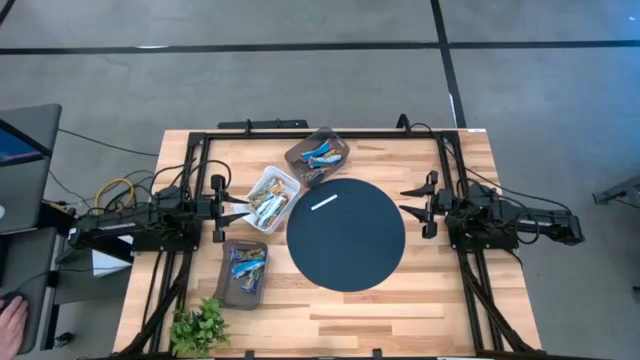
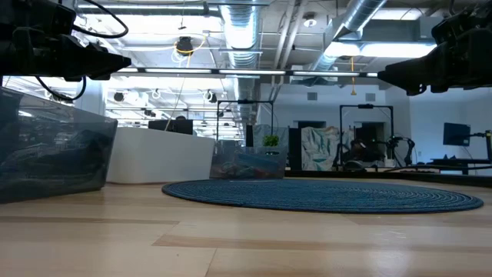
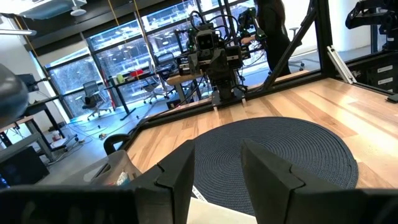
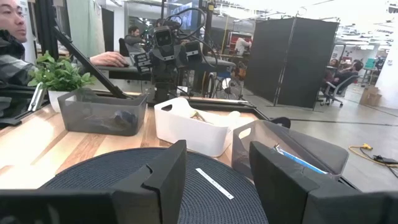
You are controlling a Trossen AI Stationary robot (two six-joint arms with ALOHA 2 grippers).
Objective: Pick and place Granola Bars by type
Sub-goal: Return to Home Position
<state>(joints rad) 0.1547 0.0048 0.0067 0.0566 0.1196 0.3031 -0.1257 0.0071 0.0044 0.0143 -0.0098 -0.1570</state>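
One silvery-white bar (image 1: 325,202) lies on the round dark mat (image 1: 345,232); the right wrist view shows it too (image 4: 214,182). More bars fill a white tray (image 1: 272,198), a grey tray (image 1: 317,155) near the far edge and a grey tray (image 1: 244,270) near the left front. My left gripper (image 1: 245,209) hovers open by the white tray's left side, its fingers (image 3: 177,174) pointing across the mat. My right gripper (image 1: 406,201) hovers open over the mat's right rim, well right of the lone bar.
A small green plant (image 1: 200,325) stands at the near left corner. A black frame runs round the table's far edge and sides. A person (image 4: 12,37) sits beyond the table's left side. The trays crowd the mat's left and far-left side.
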